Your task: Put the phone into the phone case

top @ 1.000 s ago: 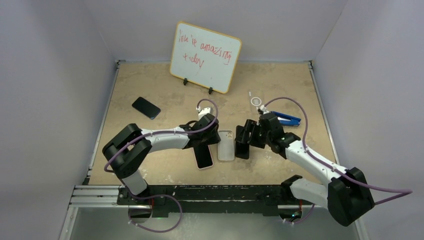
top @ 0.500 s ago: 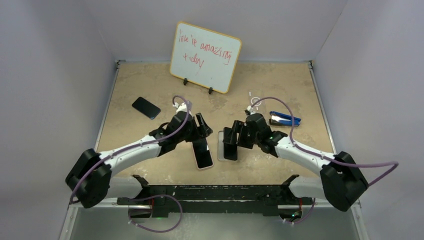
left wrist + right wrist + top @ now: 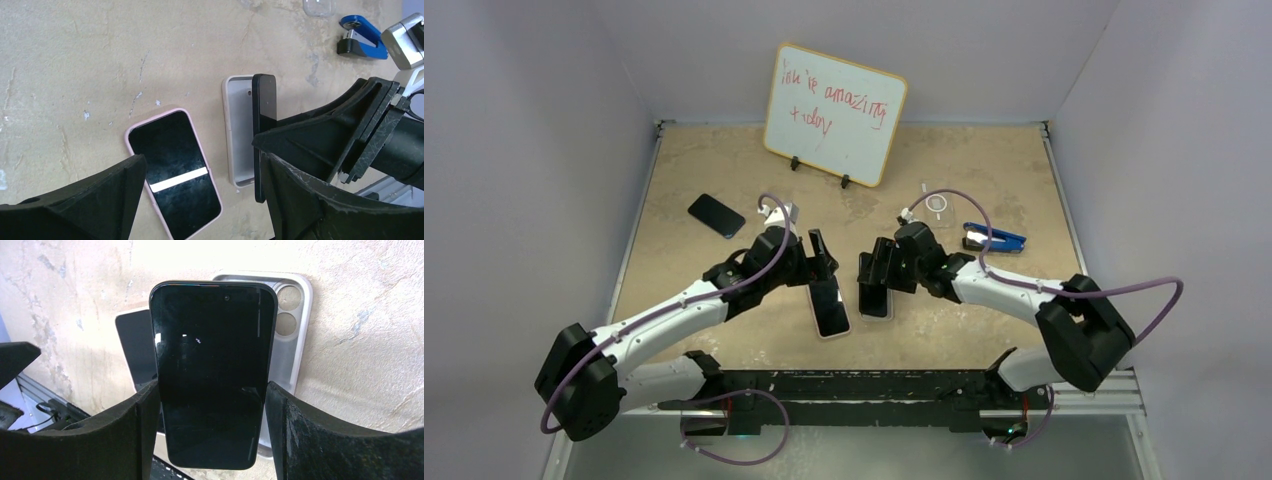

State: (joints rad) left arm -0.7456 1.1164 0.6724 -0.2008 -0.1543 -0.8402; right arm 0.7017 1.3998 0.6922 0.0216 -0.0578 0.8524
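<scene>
A black phone (image 3: 212, 370) stands between the fingers of my right gripper (image 3: 212, 410), which is shut on its two long edges. It hangs tilted just above an empty white phone case (image 3: 240, 130) that lies open side up on the table, camera holes at the far end (image 3: 286, 310). In the top view the right gripper (image 3: 874, 275) is at mid-table. My left gripper (image 3: 202, 200) is open, hovering over a second phone in a pink case (image 3: 172, 172) that lies screen up just left of the white case.
A small whiteboard (image 3: 834, 112) stands at the back. Another dark phone (image 3: 716, 215) lies at the left. A blue tool (image 3: 994, 238) and a clear ring piece (image 3: 936, 203) lie at the right. The frame rail (image 3: 844, 385) runs along the near edge.
My left gripper has opened and drawn back from the white case, which stays on the table. The right gripper has carried the black phone leftward over the white case.
</scene>
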